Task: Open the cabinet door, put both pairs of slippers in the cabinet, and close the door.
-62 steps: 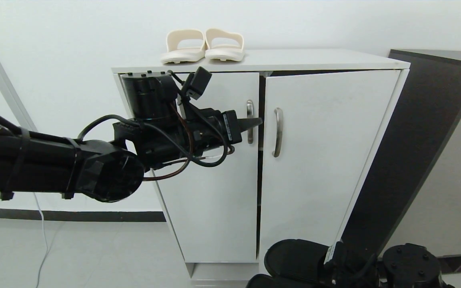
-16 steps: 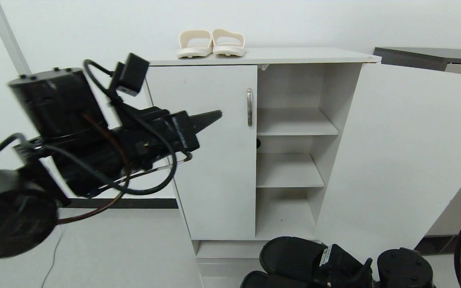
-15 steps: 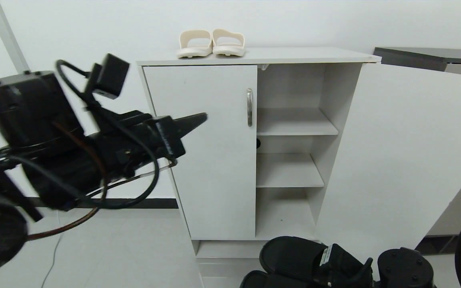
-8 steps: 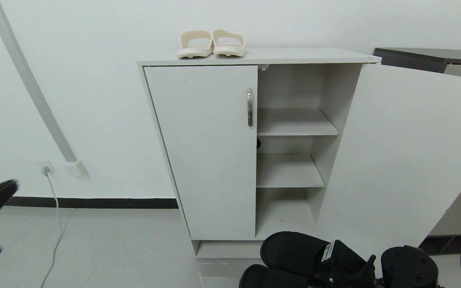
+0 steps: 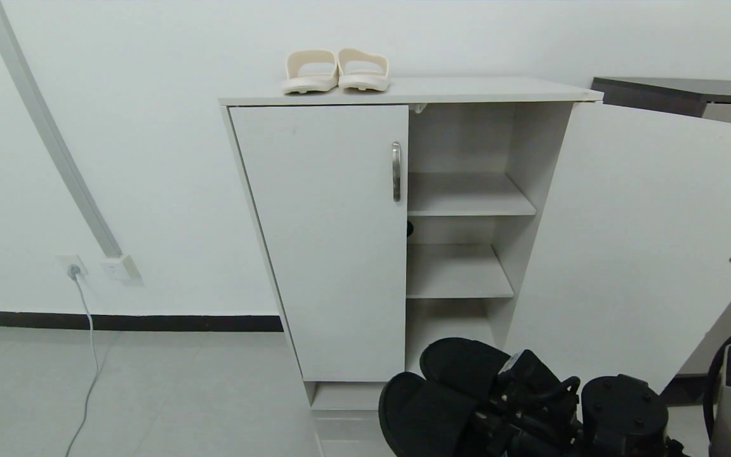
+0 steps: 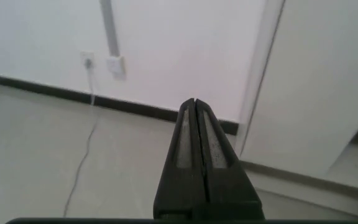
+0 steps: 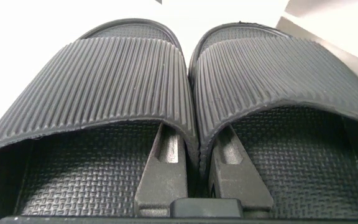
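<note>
A white cabinet stands against the wall, its right door swung wide open and its left door shut. Bare shelves show inside. A beige pair of slippers rests on the cabinet top. My right gripper is shut on a black pair of slippers, one finger inside each, pinching their inner walls together. It holds them low in front of the open compartment. My left gripper is shut and empty, low over the floor to the left of the cabinet.
A dark grey cabinet stands behind the open door. A wall socket with a hanging cable and a slanted white conduit are on the wall at left. Bare grey floor lies before the cabinet's left side.
The right door, ajar 4 s ago, now stands wide open. My left arm has dropped down and left out of the head view. The black slippers have risen slightly towards the cabinet.
</note>
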